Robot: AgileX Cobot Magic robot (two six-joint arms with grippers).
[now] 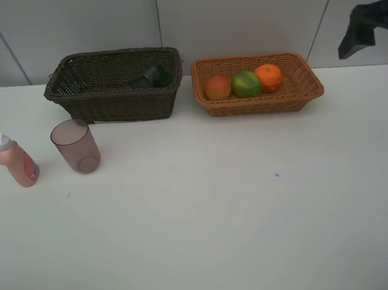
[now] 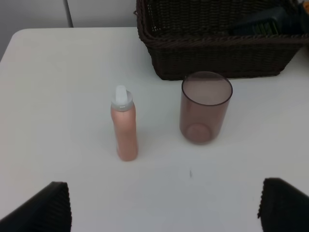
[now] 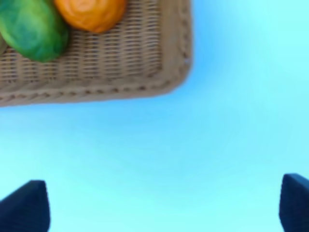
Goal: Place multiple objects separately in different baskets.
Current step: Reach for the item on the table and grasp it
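Entry one, high camera only: all six objects and both baskets together on the white table [image 1: 220, 217]. The dark brown basket [image 1: 110, 106] stands at the back left, with the dark bottle [image 1: 149, 76] lying inside at its right end. Just beside it on the right, the shallower orange-tan basket [image 1: 265, 104] holds three fruits in a close row: red-yellow fruit [image 1: 218, 87], green fruit [image 1: 246, 84], orange [image 1: 268, 76]. Out on the table, in front of the dark basket's left end: the mauve cup [image 1: 76, 146], translucent, upright, mouth up. Left of it and apart stands the pink bottle [image 1: 17, 160], upright, white-capped. Entry two, left wrist camera only: my left gripper [image 2: 164, 210], jaws spread wide with nothing between them, over bare table short of the cup and pink bottle. This view also shows a strip of green label on the dark bottle and the cap's slanted spout. Entry three, right wrist camera only, blurred and blue-tinted: my right gripper [image 3: 164, 205], jaws equally wide and empty, over bare table near one corner of the orange-tan basket, with green fruit and orange in frame. The high camera gives just a dark piece of my right arm [image 1: 369, 27] at the far right edge.
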